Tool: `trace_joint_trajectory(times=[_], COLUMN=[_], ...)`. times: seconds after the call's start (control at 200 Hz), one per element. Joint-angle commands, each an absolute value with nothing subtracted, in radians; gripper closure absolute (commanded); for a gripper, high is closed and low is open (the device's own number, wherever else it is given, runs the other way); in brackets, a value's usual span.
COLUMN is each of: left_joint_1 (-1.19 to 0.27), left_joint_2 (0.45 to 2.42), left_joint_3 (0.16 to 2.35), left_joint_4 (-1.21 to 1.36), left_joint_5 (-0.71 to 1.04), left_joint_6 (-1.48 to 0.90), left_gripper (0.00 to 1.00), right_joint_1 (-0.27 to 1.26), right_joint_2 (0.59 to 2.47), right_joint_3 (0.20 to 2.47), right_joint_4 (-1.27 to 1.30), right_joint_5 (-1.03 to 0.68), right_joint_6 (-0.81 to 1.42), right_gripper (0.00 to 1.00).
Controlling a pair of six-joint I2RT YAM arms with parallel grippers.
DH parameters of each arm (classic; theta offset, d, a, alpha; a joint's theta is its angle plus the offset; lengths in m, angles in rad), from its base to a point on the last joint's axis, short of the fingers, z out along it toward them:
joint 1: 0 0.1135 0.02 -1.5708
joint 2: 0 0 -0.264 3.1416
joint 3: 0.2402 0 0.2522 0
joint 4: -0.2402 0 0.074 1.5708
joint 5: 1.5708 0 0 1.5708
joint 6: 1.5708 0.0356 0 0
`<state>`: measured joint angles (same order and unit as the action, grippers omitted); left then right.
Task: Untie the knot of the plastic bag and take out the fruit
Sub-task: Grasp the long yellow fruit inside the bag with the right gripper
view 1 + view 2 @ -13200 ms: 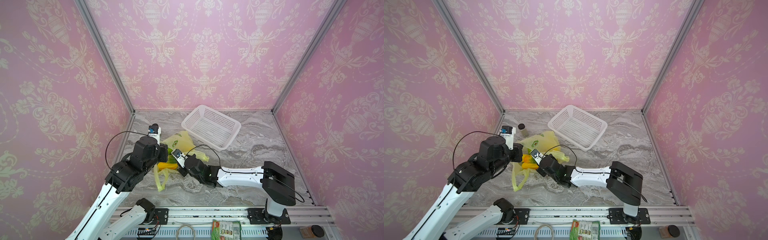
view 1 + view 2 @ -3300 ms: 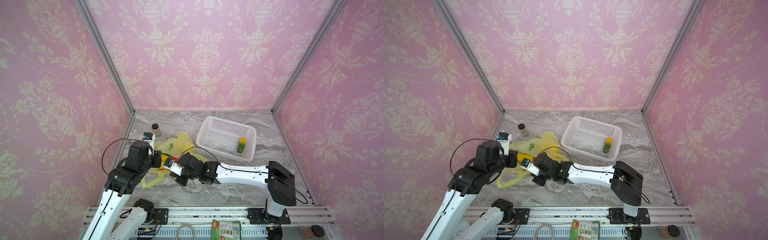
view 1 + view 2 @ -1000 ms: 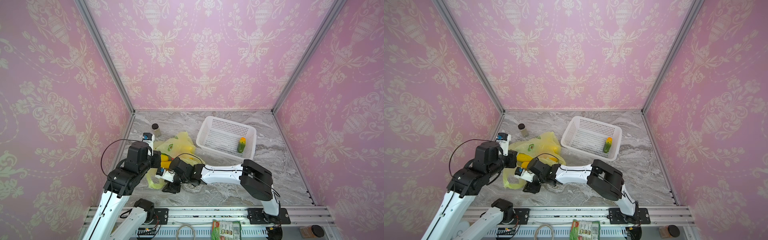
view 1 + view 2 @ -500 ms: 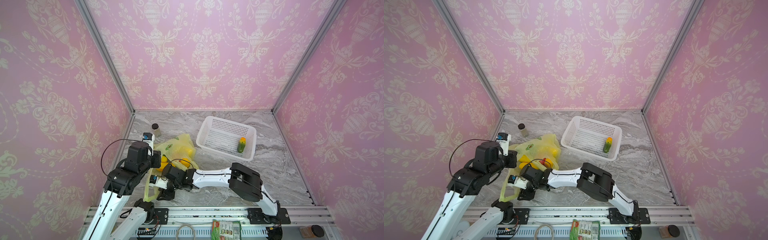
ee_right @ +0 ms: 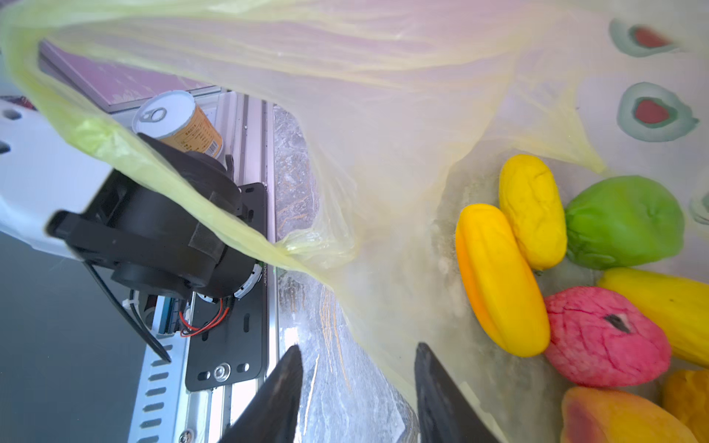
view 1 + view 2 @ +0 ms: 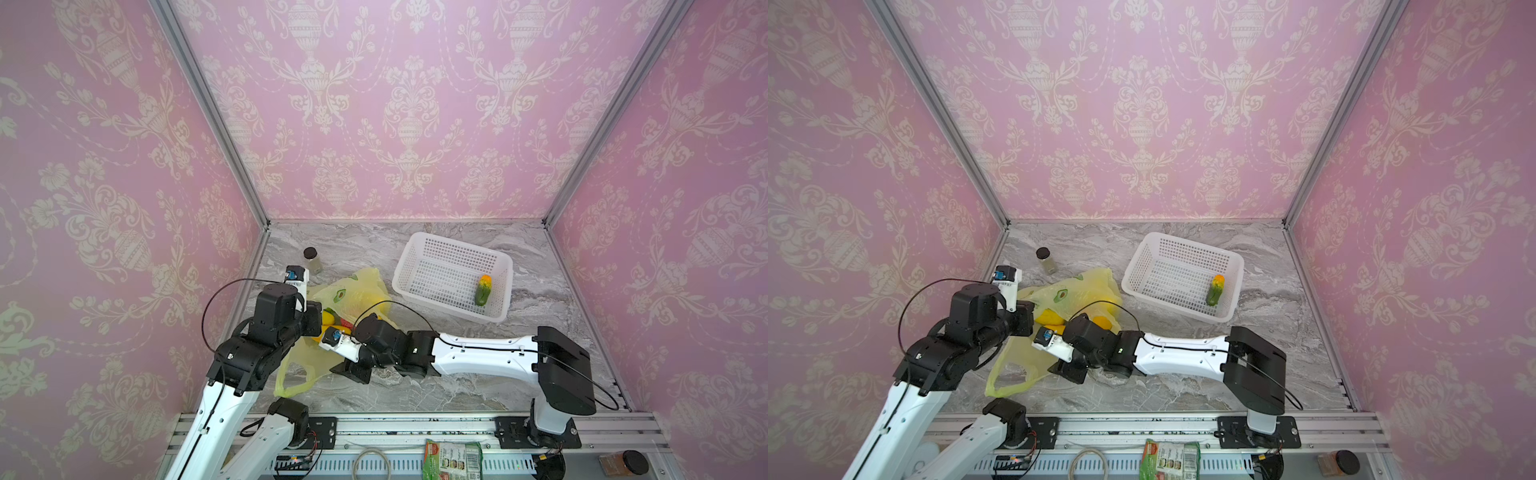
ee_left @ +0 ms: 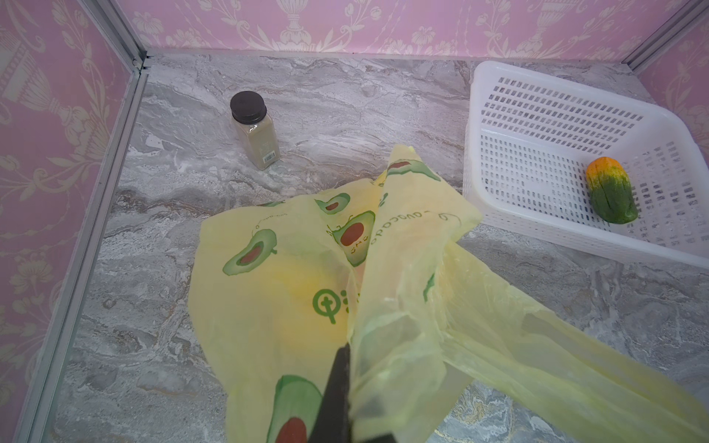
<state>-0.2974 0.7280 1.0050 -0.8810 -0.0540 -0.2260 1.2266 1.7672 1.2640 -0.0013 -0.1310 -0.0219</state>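
Observation:
The plastic bag [image 6: 357, 291] [image 6: 1075, 291] lies at the left of the marble table, with its near edge lifted. My left gripper [image 7: 351, 353] is shut on that edge of the plastic bag [image 7: 287, 268]. No knot shows, and a handle loop [image 6: 291, 382] hangs loose. My right gripper [image 5: 357, 347] [image 6: 353, 372] stands open low at the bag's mouth, with the film's rim by one finger. Inside the bag lies fruit: a yellow oblong [image 5: 498, 280], a green pepper [image 5: 623, 222] and a pink ball [image 5: 602, 337]. A green-orange piece [image 6: 482, 289] [image 7: 610, 191] lies in the basket.
The white perforated basket [image 6: 457, 245] [image 6: 1183, 241] stands right of the bag. A small dark-capped bottle [image 6: 311, 259] [image 7: 253, 130] stands behind the bag near the left wall. A tin can [image 5: 180, 122] sits by the left arm's base. A snack packet [image 6: 453, 459] lies on the front rail.
The right gripper swung left and toward the front under the bag's loop, then came back to the right. Its jaws widened and narrowed again. The left gripper kept its hold.

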Motion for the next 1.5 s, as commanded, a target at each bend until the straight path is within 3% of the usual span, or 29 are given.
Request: trace_joint_trajectory(times=[0.0, 0.115, 0.2, 0.315, 0.48, 0.981, 1.126, 1.296, 1.496], left_joint_1=[-0.293, -0.293, -0.293, -0.293, -0.293, -0.293, -0.294, -0.293, -0.293], left_joint_2=[0.724, 0.724, 0.724, 0.727, 0.723, 0.727, 0.727, 0.725, 0.729], left_joint_3=[0.997, 0.997, 0.996, 0.996, 0.996, 0.996, 0.997, 0.997, 0.998], left_joint_4=[-0.883, -0.884, -0.883, -0.882, -0.884, -0.882, -0.883, -0.882, -0.884], left_joint_5=[-0.045, -0.046, -0.045, -0.042, -0.039, -0.038, -0.036, -0.035, -0.033], left_joint_6=[-0.232, -0.232, -0.232, -0.233, -0.23, -0.232, -0.232, -0.231, -0.231], left_gripper=[1.0, 1.0, 1.0, 1.0, 1.0, 1.0, 1.0, 1.0, 1.0], right_joint_1=[1.197, 1.186, 1.186, 1.178, 1.147, 1.129, 1.126, 1.127, 1.129], right_joint_2=[1.78, 1.868, 1.951, 2.04, 2.125, 2.216, 2.308, 2.351, 2.247], right_joint_3=[1.245, 1.327, 1.388, 1.468, 1.532, 1.585, 1.692, 1.735, 1.632], right_joint_4=[0.007, -0.038, -0.064, -0.09, -0.069, -0.009, -0.086, -0.114, -0.054], right_joint_5=[-0.098, -0.061, -0.033, 0.014, 0.046, 0.091, 0.08, 0.051, 0.032], right_joint_6=[0.001, -0.001, -0.02, -0.045, -0.066, -0.12, -0.121, -0.103, -0.078], right_gripper=[0.58, 0.6, 0.51, 0.48, 0.25, 0.12, 0.13, 0.21, 0.51])
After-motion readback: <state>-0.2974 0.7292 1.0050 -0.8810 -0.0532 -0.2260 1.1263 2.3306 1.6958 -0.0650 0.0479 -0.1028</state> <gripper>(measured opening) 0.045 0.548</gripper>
